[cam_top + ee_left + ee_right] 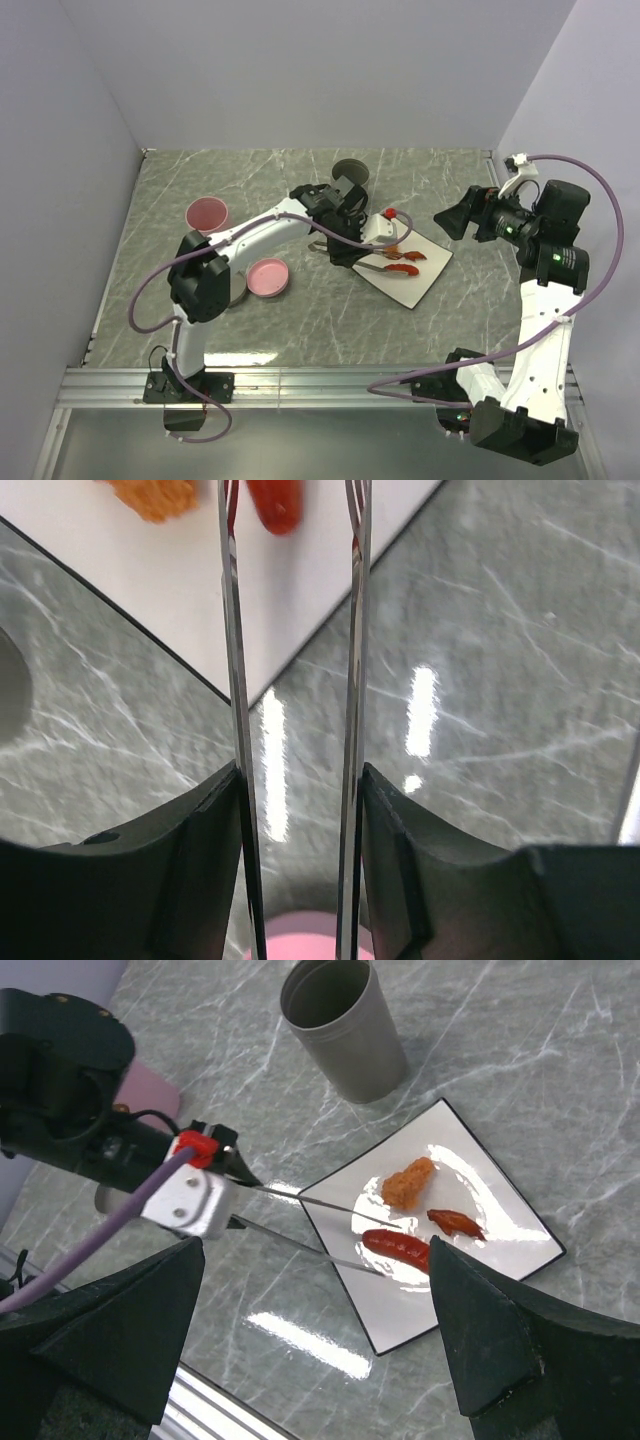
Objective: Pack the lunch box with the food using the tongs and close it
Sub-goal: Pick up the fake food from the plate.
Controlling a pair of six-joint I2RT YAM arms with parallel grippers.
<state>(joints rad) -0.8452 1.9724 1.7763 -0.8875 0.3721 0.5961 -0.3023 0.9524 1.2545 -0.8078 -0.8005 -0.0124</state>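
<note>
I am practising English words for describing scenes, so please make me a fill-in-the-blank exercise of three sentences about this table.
1. The left gripper holds the tongs, whose tips flank the ____ sausage.
2. The square plate under it is ____.
3. The right gripper has its jaws ____.
Missing words: red; white; open.
</note>
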